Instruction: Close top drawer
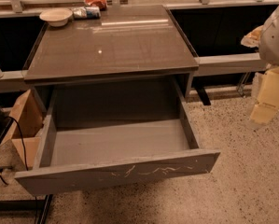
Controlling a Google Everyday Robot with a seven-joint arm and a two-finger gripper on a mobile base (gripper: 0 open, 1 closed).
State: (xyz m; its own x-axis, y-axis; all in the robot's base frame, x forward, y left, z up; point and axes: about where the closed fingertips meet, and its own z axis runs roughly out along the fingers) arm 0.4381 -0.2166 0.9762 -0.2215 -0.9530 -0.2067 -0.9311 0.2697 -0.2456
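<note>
The top drawer (116, 172) is pulled far out from under the grey counter top (111, 45). It is wide, deep and grey. Its flat front panel has no handle and carries pale whitish scratches near its middle. The inside of the drawer shows only its bare grey floor. My gripper (268, 99) is at the right edge of the view, a yellowish piece hanging under a rounded white-grey arm part. It is in the air well to the right of the drawer, above the floor, and touches nothing.
A white bowl (56, 16), a crumpled snack bag (86, 12) and a red packet (96, 2) sit at the back of the counter top. A cardboard box (26, 125) and a black cable (18, 141) are left of the drawer. The speckled floor (241, 181) spreads right.
</note>
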